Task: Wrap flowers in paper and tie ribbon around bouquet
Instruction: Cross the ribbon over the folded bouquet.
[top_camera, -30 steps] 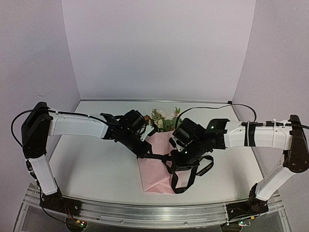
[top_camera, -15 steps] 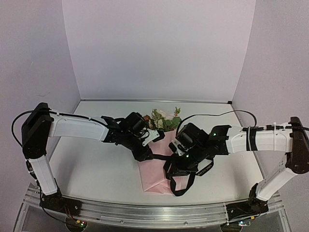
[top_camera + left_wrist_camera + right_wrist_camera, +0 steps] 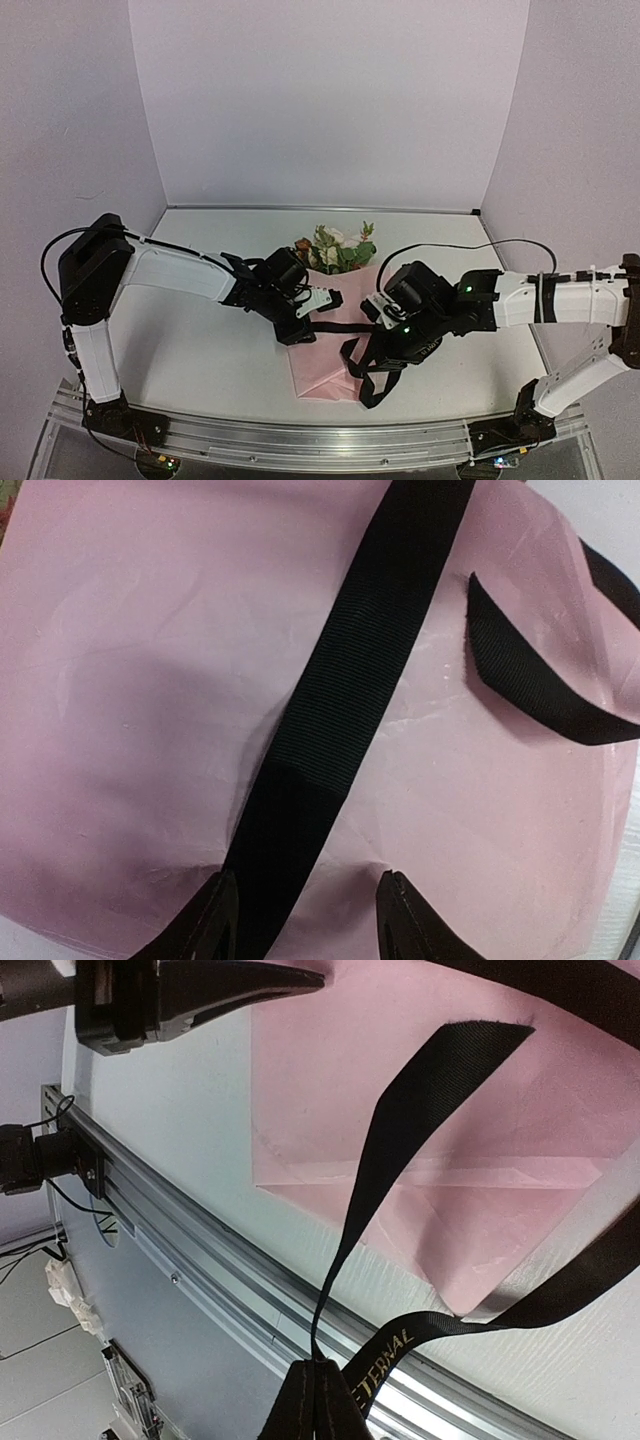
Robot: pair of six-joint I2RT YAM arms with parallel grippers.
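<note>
- The bouquet lies in the middle of the white surface, between my two arms. The flowers stick out at its far end, and the pale-pink paper folded round the stems reaches toward the near edge.
- My left hand hangs low over the paper, with its fingers pointing down at it and standing apart.
- A flat stretch of the black ribbon crosses the paper and passes between those fingers. It lies close to one finger, and pink shows between it and the other. So this hand is open and straddles the ribbon without pinching it.
- A second strip of ribbon with a cut end lies on the paper just beside that stretch.
- My right hand is clamped tight on the ribbon. One strand leaves the closed fingertips and ends in a free end over the paper. The other strand carries lettering and runs sideways past the paper's near corner.
- From above, my left hand sits at the paper's left edge and my right hand at its right side. The ribbon hangs in loops beneath the right hand.
- A metal rail runs along the near edge of the surface.
</note>
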